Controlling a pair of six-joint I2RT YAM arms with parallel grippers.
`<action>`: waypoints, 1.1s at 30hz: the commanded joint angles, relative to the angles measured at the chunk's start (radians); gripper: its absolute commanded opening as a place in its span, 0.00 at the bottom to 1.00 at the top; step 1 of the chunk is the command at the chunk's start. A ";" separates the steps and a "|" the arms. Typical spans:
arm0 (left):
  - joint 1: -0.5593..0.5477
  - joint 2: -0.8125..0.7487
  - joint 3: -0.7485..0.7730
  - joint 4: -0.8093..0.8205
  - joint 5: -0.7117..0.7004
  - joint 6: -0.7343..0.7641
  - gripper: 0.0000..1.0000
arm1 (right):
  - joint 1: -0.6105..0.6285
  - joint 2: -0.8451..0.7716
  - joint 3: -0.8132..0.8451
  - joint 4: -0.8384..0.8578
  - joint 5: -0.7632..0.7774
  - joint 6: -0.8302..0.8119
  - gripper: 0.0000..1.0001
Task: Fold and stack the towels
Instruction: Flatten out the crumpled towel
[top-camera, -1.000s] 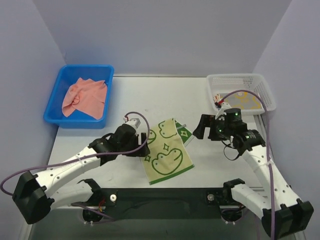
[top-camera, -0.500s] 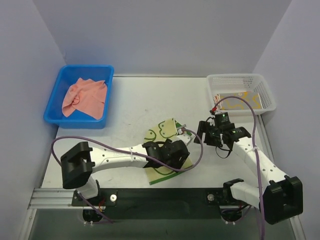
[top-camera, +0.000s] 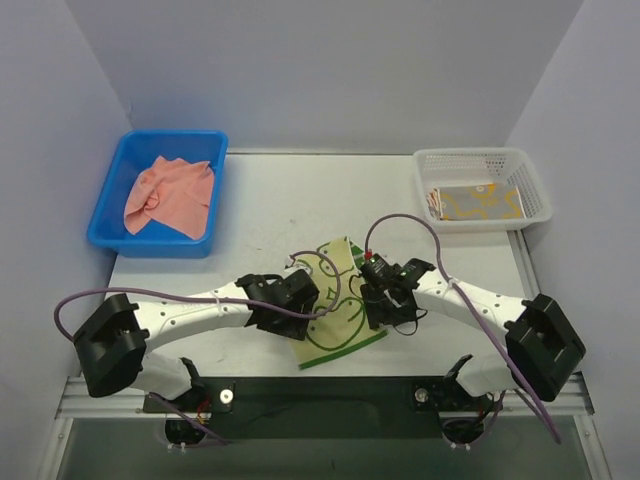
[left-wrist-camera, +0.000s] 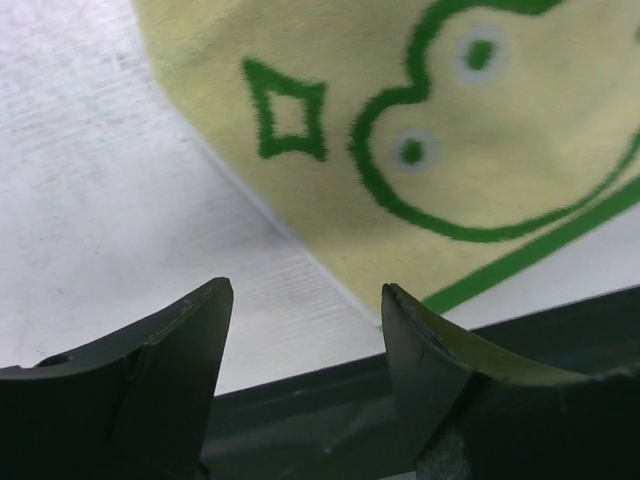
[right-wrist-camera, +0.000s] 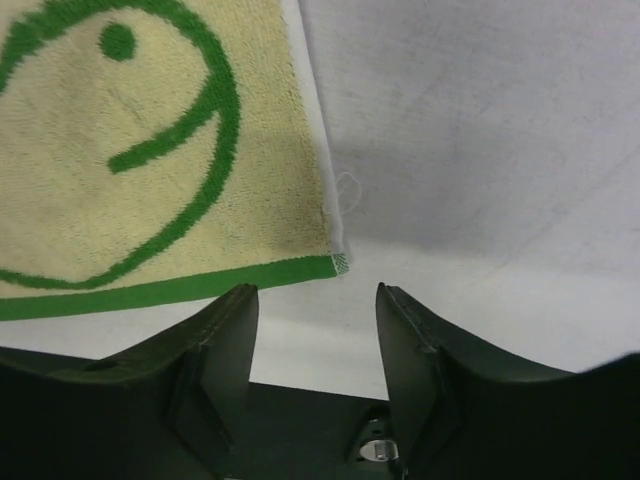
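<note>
A: Far left, what are you seeing?

B: Salmon-pink towel (top-camera: 170, 195) is lying crumpled in the blue bin (top-camera: 105, 212).

A: And the middle?

B: Pale green towel (top-camera: 342, 322) is lying flat on the worktop (top-camera: 280, 200), near the front edge. Left hand (left-wrist-camera: 305, 296) is hovering at its left edge, fingers spread, gripping nothing. Right hand (right-wrist-camera: 315, 298) is hovering just off its front right corner, likewise parted and empty.

A: Far right?

B: Yellow towel (top-camera: 480, 203) is lying flat in the white basket (top-camera: 536, 186).
</note>
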 joint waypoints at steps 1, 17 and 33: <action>0.057 0.016 -0.021 -0.019 0.053 -0.011 0.70 | 0.030 0.047 0.029 -0.097 0.108 0.078 0.48; 0.355 0.440 0.292 0.122 0.030 0.212 0.41 | -0.091 0.299 0.112 0.038 0.063 0.021 0.17; 0.260 0.187 0.059 0.194 0.079 0.025 0.70 | -0.148 0.043 0.017 0.148 0.139 0.144 0.36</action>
